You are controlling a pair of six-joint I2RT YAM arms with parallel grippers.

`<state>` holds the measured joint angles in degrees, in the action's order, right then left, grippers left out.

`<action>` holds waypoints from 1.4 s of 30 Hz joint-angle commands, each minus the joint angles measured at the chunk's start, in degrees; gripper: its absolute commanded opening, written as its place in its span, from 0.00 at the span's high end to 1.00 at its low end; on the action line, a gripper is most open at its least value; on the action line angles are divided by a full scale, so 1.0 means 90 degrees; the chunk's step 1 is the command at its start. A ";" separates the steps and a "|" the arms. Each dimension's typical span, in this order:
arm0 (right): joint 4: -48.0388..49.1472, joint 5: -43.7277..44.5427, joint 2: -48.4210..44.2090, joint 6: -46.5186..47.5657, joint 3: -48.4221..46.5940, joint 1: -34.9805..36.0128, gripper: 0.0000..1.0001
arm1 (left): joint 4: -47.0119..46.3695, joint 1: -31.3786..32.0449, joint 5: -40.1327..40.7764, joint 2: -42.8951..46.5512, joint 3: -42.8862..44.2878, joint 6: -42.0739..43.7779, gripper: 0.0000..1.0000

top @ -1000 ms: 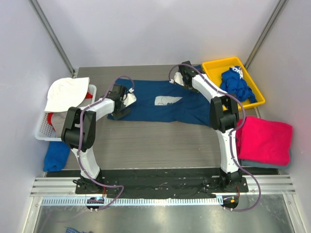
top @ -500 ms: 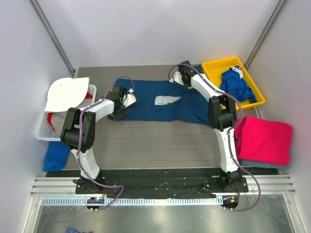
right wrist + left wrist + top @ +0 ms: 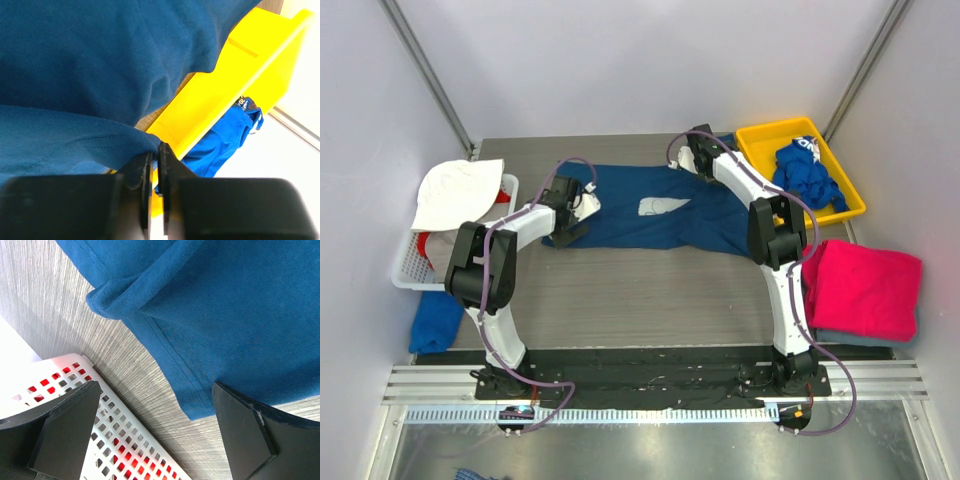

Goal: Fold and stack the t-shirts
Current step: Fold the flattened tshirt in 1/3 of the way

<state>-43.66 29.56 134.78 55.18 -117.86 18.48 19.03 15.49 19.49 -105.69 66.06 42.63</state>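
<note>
Roughly, layout: counter (image 3: 620,295) carrying three tees, a tray and a basket, both arms reaching to the far half.
navy t-shirt (image 3: 640,228): spread out across the far middle of the counter, long side running left to right, white print (image 3: 665,207) facing up near its centre; left end rolled into a small bunch beside the hem.
left jaws: spread wide, holding nothing, low over the left hem of the navy t-shirt; in the left wrist view one side over the blue cloth, the other in front of the basket.
right jaws: closed, pinching a fold of the navy t-shirt at its far right end, just beside the tray; cloth drawn up in a ridge to the tips.
royal-blue t-shirt (image 3: 807,175): crumpled inside the yellow tray (image 3: 772,127) at the far right corner, a bit of white lettering showing.
pink t-shirt (image 3: 865,290): folded flat at the right edge of the counter, just beside the right arm (image 3: 782,270), lying on a grey-blue layer that peeks out below.
white basket (image 3: 405,272): at the left edge, white cloth (image 3: 455,190) draped over its far part, red visible through the holes.
blue cloth (image 3: 435,320): folded flat at the left edge, just nearer than the white basket.
</note>
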 commanded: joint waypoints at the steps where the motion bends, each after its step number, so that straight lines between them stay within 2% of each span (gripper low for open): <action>1: 0.0310 0.0231 -0.0073 -0.0008 -0.0098 -0.0012 0.82 | -0.0151 0.0037 0.0052 0.0093 0.0082 0.0009 0.00; 5: 0.0369 0.0114 -0.0161 -0.0115 -0.0019 0.0027 0.72 | -0.0151 0.0047 0.0061 0.0103 0.0072 0.0009 0.00; 9: 0.0408 0.0075 -0.0210 -0.0193 -0.0039 0.0046 0.67 | -0.0151 0.0057 0.0071 0.0093 0.0082 -0.0010 0.00; 15: 0.0097 -0.0198 -0.0415 -0.0543 0.0039 0.0066 0.66 | -0.0161 0.0076 0.0100 0.0093 0.0052 0.0009 0.00; 22: 0.0319 -0.1155 -0.1235 -0.1227 0.1395 0.0153 0.70 | -0.0151 0.0076 0.0003 0.0171 0.0033 -0.0079 0.00; 27: 0.0349 -0.1741 -0.1265 -0.1550 0.1553 0.0154 0.72 | -0.0132 0.0076 -0.0017 0.0171 0.0043 -0.0137 0.00; 30: 0.0349 -0.1995 -0.1216 -0.1678 0.1573 0.0154 0.66 | -0.0112 0.0086 -0.0017 0.0191 0.0023 -0.0118 0.00; 34: 0.0408 -0.1986 -0.1089 -0.1697 0.1543 0.0134 0.54 | -0.0102 0.0086 -0.0007 0.0152 0.0033 -0.0098 0.00; 42: 0.0564 -0.1956 -0.0825 -0.1629 0.1348 0.0134 0.55 | -0.0132 0.0086 0.0003 0.0093 0.0023 -0.0069 0.00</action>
<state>-40.47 12.69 127.15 40.91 -103.59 19.68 19.05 16.05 19.57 -105.69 66.06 42.28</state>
